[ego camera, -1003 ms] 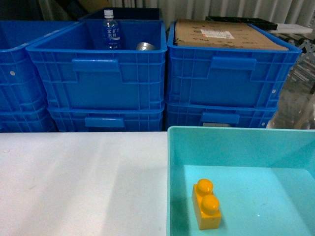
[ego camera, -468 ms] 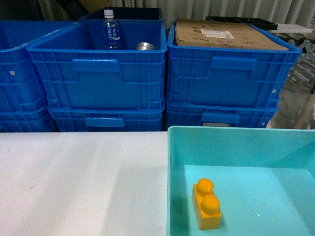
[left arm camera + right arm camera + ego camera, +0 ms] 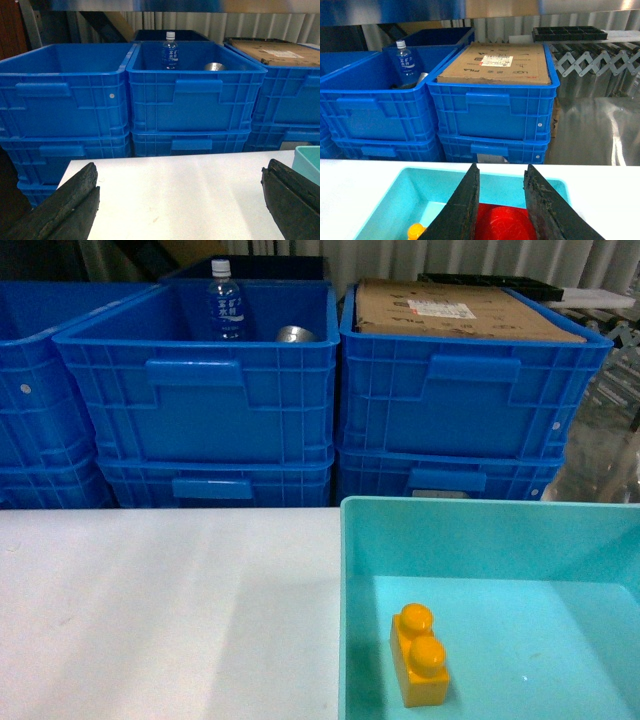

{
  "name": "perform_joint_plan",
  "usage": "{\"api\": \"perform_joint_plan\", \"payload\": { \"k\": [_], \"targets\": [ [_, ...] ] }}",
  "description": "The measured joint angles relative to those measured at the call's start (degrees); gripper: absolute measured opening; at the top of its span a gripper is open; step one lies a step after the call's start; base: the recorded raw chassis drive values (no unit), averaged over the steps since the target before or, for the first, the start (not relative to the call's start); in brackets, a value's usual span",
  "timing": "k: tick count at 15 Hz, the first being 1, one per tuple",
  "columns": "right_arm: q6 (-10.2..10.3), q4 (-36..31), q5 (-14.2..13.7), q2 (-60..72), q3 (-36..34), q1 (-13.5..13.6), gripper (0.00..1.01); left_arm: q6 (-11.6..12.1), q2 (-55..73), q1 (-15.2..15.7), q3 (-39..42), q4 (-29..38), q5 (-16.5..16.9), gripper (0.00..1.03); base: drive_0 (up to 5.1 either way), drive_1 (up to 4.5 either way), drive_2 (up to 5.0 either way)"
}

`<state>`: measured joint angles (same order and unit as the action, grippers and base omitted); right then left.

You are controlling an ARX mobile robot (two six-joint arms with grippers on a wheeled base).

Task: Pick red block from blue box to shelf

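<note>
The red block (image 3: 502, 225) sits between the two dark fingers of my right gripper (image 3: 501, 167), which is shut on it high above the pale turquoise blue box (image 3: 420, 182). In the head view the blue box (image 3: 480, 530) stands at the table's right, and neither the red block nor any gripper shows there. My left gripper (image 3: 182, 167) hovers over the white table (image 3: 175, 200) with its fingers wide open and nothing between them. A shiny steel rail of the shelf (image 3: 545, 6) crosses the top of the right wrist view.
A yellow-orange two-stud brick (image 3: 420, 655) lies in the turquoise box. Behind the table stand stacked dark blue crates (image 3: 200, 390); one holds a water bottle (image 3: 224, 300), another a cardboard box (image 3: 450, 310).
</note>
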<state>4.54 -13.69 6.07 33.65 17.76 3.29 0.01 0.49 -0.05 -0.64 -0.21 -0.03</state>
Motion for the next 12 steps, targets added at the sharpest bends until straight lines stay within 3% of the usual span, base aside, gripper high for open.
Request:
{"api": "perform_joint_plan", "payload": {
  "k": [4,12],
  "targets": [
    [-1.18,-0.11,0.15,0.00,-0.09,-0.70,0.21,0.00,0.00,0.00,0.00,0.00,0.00,0.98,0.0,0.00,0.0],
    [-1.22,-0.11,0.15,0.00,-0.09,-0.70,0.21,0.00,0.00,0.00,0.00,0.00,0.00,0.98,0.0,0.00,0.0]
  ]
}}
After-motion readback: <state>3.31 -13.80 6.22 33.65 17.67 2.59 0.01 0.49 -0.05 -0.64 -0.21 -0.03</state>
